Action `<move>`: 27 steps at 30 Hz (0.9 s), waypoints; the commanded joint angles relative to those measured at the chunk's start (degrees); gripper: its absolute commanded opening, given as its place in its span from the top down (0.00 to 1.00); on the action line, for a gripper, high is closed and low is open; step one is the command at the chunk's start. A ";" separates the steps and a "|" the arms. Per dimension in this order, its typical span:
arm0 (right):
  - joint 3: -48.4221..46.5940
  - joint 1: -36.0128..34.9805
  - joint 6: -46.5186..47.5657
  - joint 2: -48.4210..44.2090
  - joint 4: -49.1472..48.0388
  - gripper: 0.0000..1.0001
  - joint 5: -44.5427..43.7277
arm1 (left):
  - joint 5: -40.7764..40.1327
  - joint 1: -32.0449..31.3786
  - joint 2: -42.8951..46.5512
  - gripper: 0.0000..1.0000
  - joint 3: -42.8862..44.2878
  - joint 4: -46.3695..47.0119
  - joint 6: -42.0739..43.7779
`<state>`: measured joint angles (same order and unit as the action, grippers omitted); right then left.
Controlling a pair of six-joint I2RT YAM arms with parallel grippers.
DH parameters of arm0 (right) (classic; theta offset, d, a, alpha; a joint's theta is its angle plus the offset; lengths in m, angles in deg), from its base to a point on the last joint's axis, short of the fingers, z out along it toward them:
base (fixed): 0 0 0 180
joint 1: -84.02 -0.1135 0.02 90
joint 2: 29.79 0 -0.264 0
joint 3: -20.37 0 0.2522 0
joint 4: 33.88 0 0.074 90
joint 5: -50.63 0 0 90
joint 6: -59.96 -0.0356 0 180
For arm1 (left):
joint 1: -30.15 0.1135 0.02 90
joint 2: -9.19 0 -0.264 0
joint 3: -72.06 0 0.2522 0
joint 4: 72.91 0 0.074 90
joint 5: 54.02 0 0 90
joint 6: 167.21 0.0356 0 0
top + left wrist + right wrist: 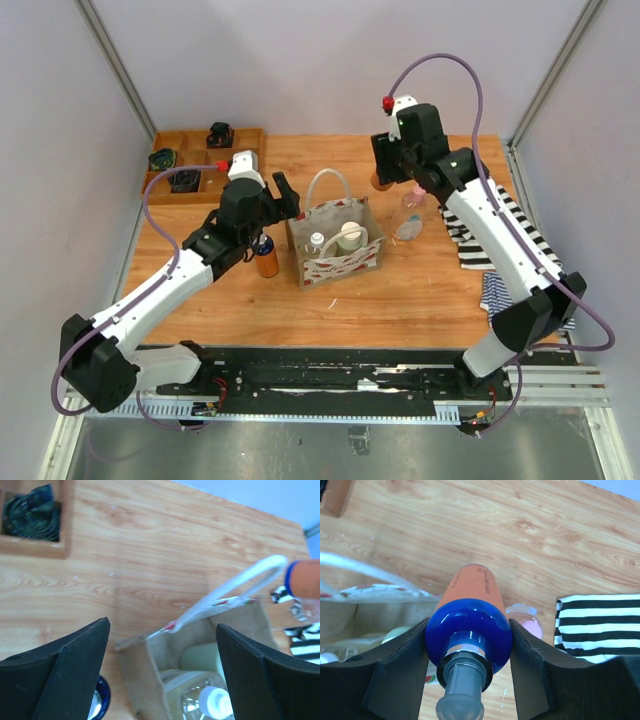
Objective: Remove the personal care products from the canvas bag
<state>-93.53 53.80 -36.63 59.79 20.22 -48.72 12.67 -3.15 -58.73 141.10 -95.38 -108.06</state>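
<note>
R gripper (469, 636) clenched on amber bottle (470, 592), blue cap, over desk (400, 290) just behind canvas bag (338, 266). L gripper (162, 630) released, jaws wide, above bag's rim. Bag mid-desk — cream-lidded jar (350, 237), clear bottle (317, 243) inside.

wooden table (400, 300), canvas bag (340, 264), striped cloths (472, 250), tray (200, 136)
</note>
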 commanded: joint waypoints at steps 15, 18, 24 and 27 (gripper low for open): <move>-21.79 8.41 0.44 29.34 0.03 0.71 0.48 | 22.53 -3.84 -10.82 0.11 7.97 4.50 10.35; -24.91 9.13 0.50 33.18 2.31 0.69 1.12 | 22.52 -5.47 -11.18 0.11 7.34 4.00 10.50; -25.04 10.12 -0.29 36.61 3.72 0.66 2.27 | 21.17 -7.57 -11.41 0.15 8.09 -1.96 9.21; -26.16 10.60 -0.63 38.47 4.97 0.65 3.09 | 19.67 -8.30 -12.85 0.16 11.40 -8.45 8.35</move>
<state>-115.43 63.24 -37.07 97.39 24.83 -46.27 33.63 -10.58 -70.25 147.81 -96.47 -98.93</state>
